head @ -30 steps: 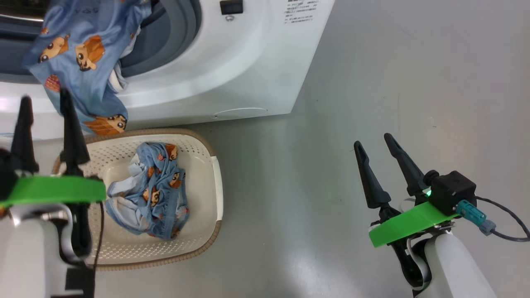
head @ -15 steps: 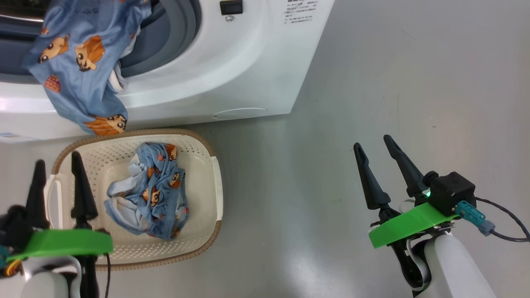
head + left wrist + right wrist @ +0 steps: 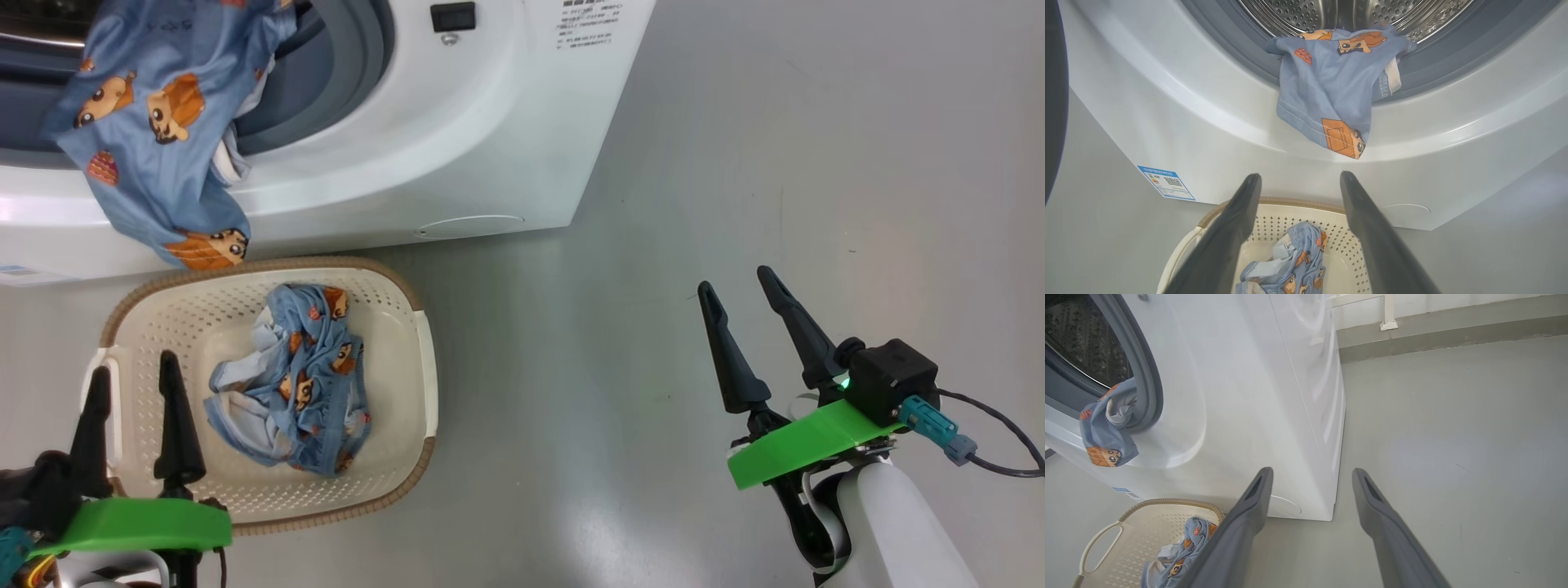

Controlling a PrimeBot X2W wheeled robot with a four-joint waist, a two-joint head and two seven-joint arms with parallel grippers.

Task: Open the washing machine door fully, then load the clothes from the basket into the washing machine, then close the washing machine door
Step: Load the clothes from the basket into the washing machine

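In the left wrist view, clothes point(image 3: 1331, 90) hang from the steel drum point(image 3: 1298, 12).

Washing machine point(image 3: 490, 122) drum mouth: lower lip blocked by a draped garment point(image 3: 147, 155) hanging outward; the opening above it is clear. Basket point(image 3: 428, 367) stands just before the machine's front base. Floor point(image 3: 735, 163) off the machine's right side is open.

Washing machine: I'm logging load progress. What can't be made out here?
- Door: cut by left wrist view's left edge; how far open is unclear.
- Drum: cut by that view's top edge; its depths hidden.
- Sticker: print too small.
- Clothes in basket: bunched in head view; piece count unclear.
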